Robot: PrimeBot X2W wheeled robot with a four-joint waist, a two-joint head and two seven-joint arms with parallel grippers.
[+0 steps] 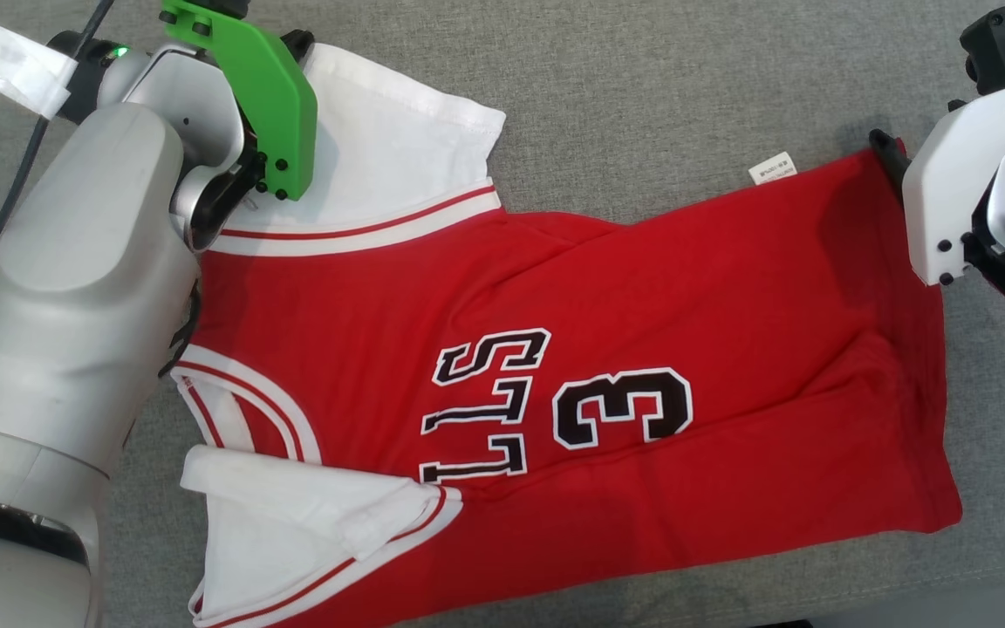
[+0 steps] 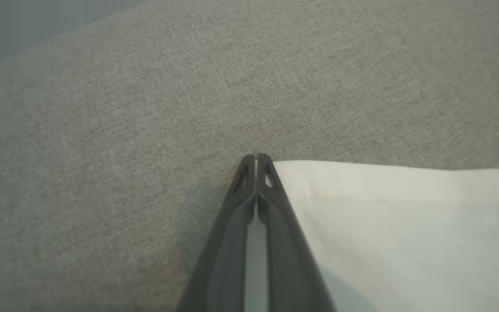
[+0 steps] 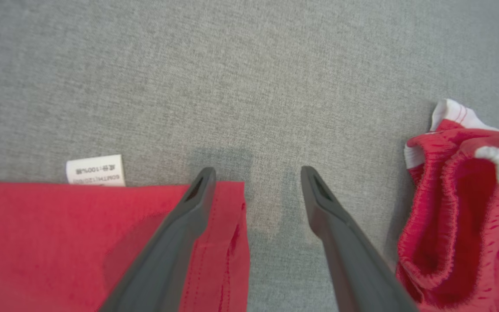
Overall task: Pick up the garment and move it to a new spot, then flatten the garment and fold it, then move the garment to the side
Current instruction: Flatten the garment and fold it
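Honestly, the jersey (image 1: 642,349) is spread across the tabletop (image 1: 642,105), left gripper (image 2: 256,159) pinched shut at a white sleeve corner, so the wide-open right gripper (image 3: 258,171) should pinch the hem corner before lifting evenly.

Head overhead; wrists close over garment (image 1: 729,305)

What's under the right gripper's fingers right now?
The right gripper is open: one finger is over the jersey at its hem corner, the other over the bare grey surface. The cloth directly beneath that finger is exposed.
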